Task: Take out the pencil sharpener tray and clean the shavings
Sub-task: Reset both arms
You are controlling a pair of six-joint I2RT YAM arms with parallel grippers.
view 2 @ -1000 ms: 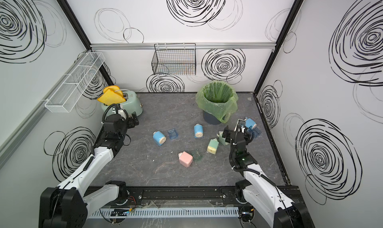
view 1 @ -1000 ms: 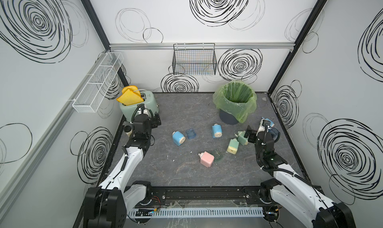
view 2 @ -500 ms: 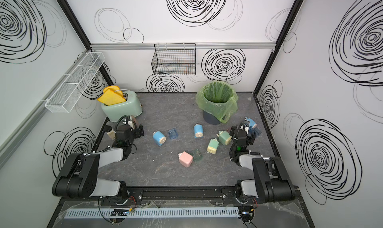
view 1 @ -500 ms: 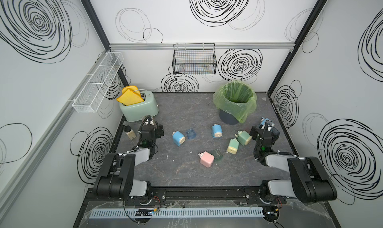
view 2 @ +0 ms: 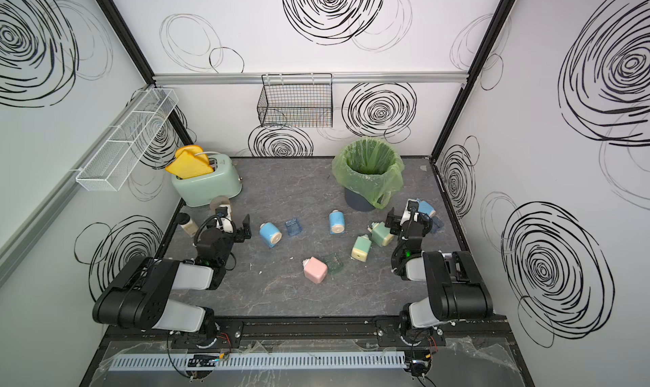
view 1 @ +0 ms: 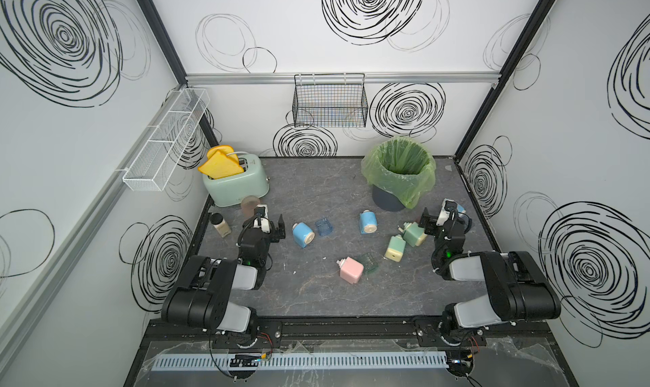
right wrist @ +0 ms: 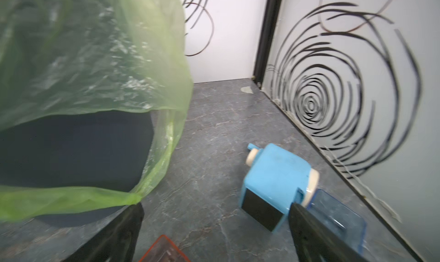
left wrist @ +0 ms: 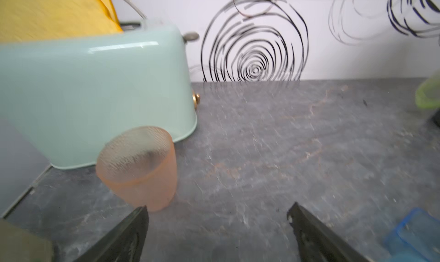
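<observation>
Left hand [view 1: 269,226]: low over the left part of the table [view 1: 316,297], fingers [left wrist: 128,234] spread wide, nothing between them.
Ahead of left hand: orange cup [left wrist: 140,168] upright, just in front of the mint toaster [view 1: 235,186]; yellow toast [view 1: 220,165] leaning out of the slot; small jar [view 1: 220,224] upright by the left wall.
Right hand [view 1: 444,222]: low near the right wall, fingers [right wrist: 316,234] spread wide, gripping nothing.
Near right hand: wall-side blue sharpener [right wrist: 278,177] on its side, dark tray slot bare; wall-side blue tray [right wrist: 338,213] out on the table, just beside it toward the wall; corner of a red tray [right wrist: 162,250] close under the hand.
Bin [view 1: 387,200]: dark, lined with a green bag, at the back right, near the right hand.
Left-side pair: blue sharpener [view 1: 303,235] on its side near the left hand, clear blue tray [view 1: 324,227] out, just beside it.
Mid-table: middle blue sharpener [view 1: 368,222] lying alone, in front of the bin.
Right-side pair: green sharpener [view 1: 414,233] near the right hand, pale green sharpener [view 1: 395,248] just beside it.
Front centre: pink sharpener [view 1: 350,269] tipped over, greenish tray [view 1: 369,262] out, just beside it.
Shavings: too small to make out in these views.
</observation>
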